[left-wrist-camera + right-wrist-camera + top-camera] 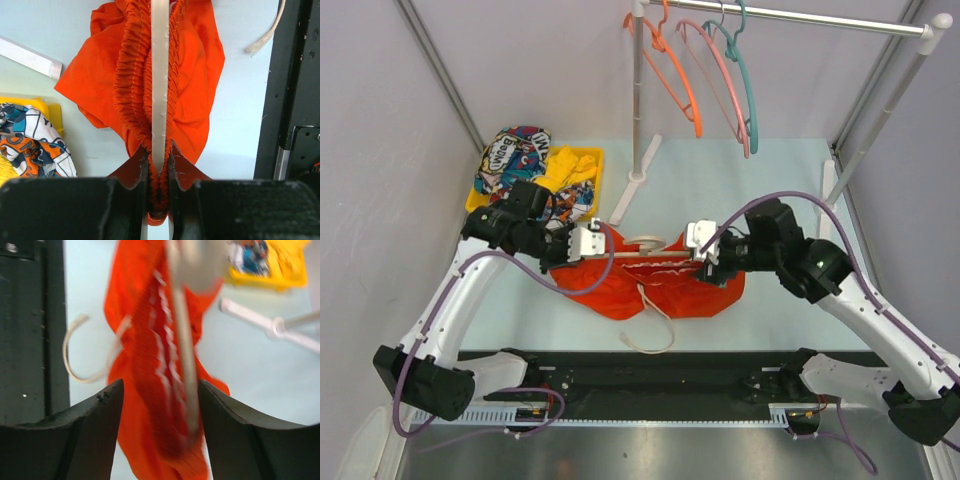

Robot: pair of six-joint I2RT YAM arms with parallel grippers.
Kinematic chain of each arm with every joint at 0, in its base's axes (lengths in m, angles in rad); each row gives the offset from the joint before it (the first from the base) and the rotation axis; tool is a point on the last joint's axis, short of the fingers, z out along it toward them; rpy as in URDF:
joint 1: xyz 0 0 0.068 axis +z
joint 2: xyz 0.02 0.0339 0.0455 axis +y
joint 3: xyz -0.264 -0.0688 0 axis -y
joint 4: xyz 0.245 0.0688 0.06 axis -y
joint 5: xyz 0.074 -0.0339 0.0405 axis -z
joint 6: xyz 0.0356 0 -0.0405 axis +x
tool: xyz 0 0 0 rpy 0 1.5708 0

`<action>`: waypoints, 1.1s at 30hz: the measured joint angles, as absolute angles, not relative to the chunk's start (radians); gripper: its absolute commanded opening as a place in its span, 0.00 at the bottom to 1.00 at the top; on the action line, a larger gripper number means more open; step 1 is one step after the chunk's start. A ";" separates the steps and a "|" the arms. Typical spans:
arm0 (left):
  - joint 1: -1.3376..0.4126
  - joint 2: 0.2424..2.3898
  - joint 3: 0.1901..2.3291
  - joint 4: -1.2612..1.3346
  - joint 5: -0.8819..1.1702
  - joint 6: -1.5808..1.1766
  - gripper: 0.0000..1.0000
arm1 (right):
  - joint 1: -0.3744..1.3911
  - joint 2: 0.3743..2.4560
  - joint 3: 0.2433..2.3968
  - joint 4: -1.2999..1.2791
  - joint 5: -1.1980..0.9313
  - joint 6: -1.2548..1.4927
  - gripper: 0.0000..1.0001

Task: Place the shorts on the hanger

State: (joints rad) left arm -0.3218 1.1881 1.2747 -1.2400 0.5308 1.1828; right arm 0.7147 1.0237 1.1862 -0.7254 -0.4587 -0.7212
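The shorts hung bunched above the tabletop between the two arms, their gathered waistband strung along the straight bar of the hanger; the cream drawstring trailed loose toward the near edge. The left hand was pressed together, pinching one end of the waistband and the bar at once; the right hand stood spread, one finger on each side of the cloth and bar, neither plainly touching, though that view was blurred.

The cloth looked light, limp and soft, so it would likely sag wherever unsupported and slide along the smooth plastic; the elastic waistband seemed the firmest place to take hold, close to the bar. The hanger looked thin, stiff and light, apt to tip if one end were released.

The yellow tray at the far left held the comic-print garment and a yellow garment, heaped above its rim; none of the shorts lay in it.
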 measured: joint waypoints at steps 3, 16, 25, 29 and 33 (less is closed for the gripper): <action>-0.328 1.198 1.290 -1.240 0.531 1.176 0.00 | 0.802 1.034 1.186 -0.690 -0.440 -0.687 0.66; -0.347 1.196 1.302 -1.244 0.566 1.171 0.05 | 0.834 1.142 1.187 -0.582 -0.376 -0.641 0.00; -0.350 1.138 1.307 -1.150 0.657 1.100 0.59 | 0.760 1.059 1.187 -0.645 -0.400 -0.599 0.00; -0.349 1.099 1.340 -1.062 0.685 1.005 0.59 | 0.692 0.999 1.187 -0.680 -0.430 -0.574 0.00; -0.347 1.062 1.346 -1.004 0.685 0.944 0.63 | 0.640 0.942 1.187 -0.719 -0.441 -0.546 0.00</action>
